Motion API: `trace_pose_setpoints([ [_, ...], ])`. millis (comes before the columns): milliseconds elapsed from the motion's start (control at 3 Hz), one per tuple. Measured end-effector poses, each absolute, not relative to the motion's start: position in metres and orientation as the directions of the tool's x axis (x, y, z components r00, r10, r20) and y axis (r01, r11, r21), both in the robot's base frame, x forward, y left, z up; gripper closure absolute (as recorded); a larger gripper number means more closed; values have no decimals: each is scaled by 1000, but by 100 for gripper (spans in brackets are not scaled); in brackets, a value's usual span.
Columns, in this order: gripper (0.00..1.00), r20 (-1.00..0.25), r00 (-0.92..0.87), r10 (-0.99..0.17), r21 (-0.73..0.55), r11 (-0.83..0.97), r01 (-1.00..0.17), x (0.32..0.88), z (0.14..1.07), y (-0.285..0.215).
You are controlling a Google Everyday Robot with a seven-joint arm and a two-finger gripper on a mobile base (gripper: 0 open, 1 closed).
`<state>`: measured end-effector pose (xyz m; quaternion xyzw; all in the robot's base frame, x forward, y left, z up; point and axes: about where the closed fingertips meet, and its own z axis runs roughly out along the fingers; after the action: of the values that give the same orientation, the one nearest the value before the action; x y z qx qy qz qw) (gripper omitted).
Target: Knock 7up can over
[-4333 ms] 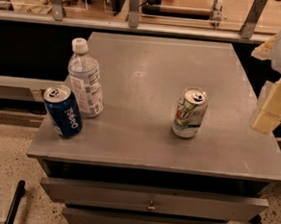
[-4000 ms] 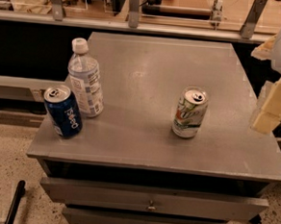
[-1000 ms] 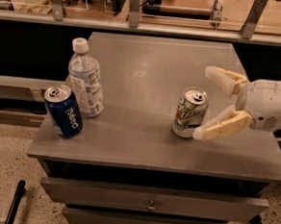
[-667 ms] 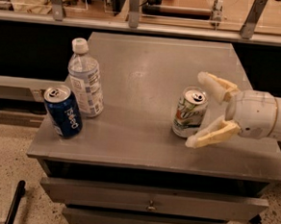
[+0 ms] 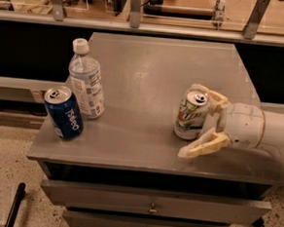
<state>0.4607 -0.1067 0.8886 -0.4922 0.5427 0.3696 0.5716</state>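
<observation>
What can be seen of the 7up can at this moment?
The 7up can is a small whitish-silver can with green lettering and a silver pull-tab top, metal by its look. It stands upright near the right front of the grey table. The end effector is open. Its pale fingers reach round the can from the right, one behind it and one in front. Whether they touch the can cannot be told.

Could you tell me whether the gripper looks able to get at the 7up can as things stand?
Likely yes: the open gripper flanks the upright 7up can from the right, with nothing standing between them.
</observation>
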Motion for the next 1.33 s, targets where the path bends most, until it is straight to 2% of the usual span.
trace_pose_setpoints([
  [667,0,-997,53,-60,-67,247,-967,460,864,-95],
  [1000,16,-998,18,-53,-31,257,-966,460,852,-95],
  [1333,39,-999,-2,-45,-11,281,-960,461,845,-99],
])
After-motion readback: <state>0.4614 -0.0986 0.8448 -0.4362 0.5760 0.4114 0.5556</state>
